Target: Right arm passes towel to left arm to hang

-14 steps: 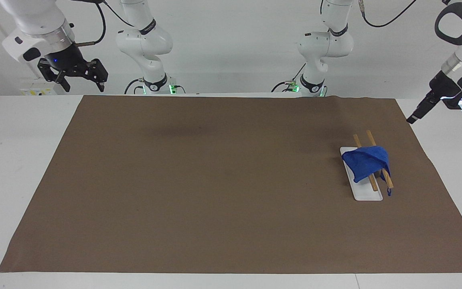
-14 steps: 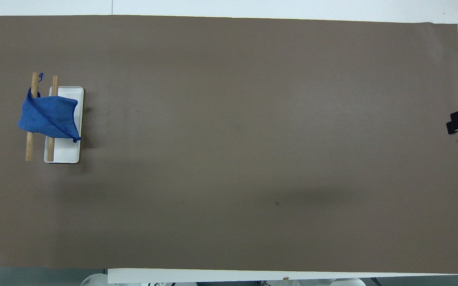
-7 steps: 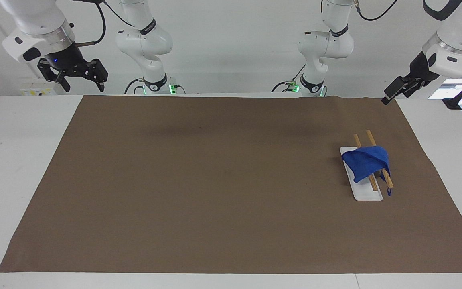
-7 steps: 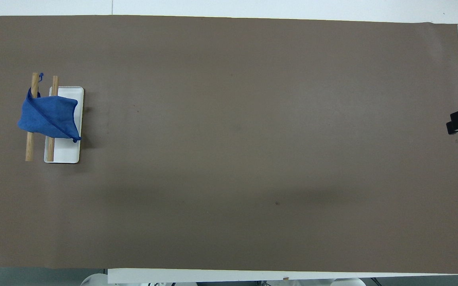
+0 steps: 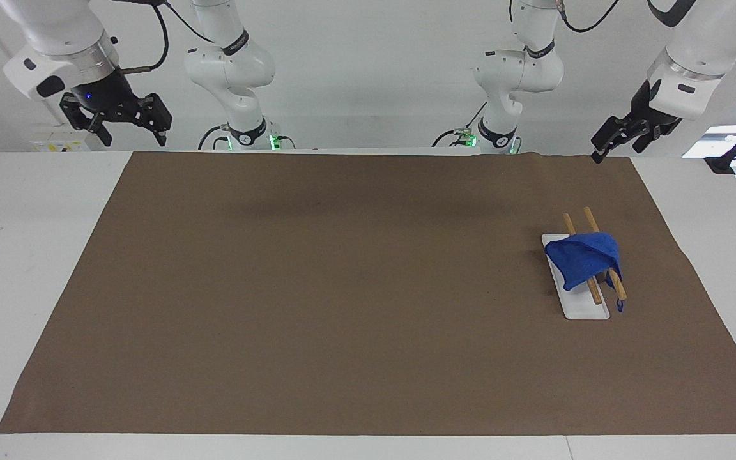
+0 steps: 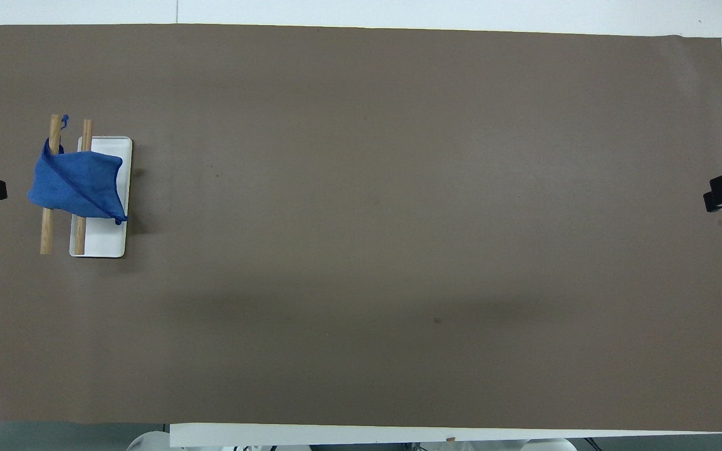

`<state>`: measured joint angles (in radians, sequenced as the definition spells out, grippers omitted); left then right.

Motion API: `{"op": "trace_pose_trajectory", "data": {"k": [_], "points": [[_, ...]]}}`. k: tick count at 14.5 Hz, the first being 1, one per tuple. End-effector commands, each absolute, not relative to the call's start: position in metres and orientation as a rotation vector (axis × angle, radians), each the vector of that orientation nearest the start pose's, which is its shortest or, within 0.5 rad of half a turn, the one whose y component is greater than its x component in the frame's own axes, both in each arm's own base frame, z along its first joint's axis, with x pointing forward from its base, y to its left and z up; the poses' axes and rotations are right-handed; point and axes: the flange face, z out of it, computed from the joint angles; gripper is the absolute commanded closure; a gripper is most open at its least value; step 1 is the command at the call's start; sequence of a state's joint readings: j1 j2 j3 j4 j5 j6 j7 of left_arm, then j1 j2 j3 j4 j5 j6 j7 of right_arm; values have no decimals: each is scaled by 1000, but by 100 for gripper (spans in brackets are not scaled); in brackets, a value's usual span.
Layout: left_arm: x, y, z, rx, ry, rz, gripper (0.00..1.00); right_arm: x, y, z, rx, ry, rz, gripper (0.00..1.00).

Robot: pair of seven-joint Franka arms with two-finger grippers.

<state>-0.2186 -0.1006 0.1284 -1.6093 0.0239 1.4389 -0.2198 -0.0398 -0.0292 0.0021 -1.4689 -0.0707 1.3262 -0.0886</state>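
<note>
Left tool (image 5: 612, 142) hangs raised over the left arm's end of the desk (image 5: 23, 255), fingers apart, empty. Right tool (image 5: 126, 120) waits raised, fingers spread. Towel (image 5: 582, 259), soft blue cloth, drapes crumpled over two wooden rods (image 5: 605, 271) on a flat white base (image 5: 582, 310), part covering them.

A brown mat (image 5: 317, 287) covers most of the tabletop (image 5: 29, 255), and it lies bare from the right arm's end through the middle. The only obstacle sits toward the left arm's end: a white rack base (image 5: 582, 308) carrying two raised wooden rods (image 5: 590, 219), with a blue towel (image 5: 582, 259) draped over them. Open mat surrounds the rack.
</note>
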Motion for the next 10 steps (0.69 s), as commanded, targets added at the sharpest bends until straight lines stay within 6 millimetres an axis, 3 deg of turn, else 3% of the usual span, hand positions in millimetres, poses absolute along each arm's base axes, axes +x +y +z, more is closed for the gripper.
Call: {"op": "trace_pose_trajectory", "data": {"k": [1,10], "points": [[510,-35,652,-3094,-130,127,0,512,-30,667,-3178,-93,202,0],[507,-44,650,-3093,-40,143,0,512,-29,667,-3177,-93,204,0]]}}
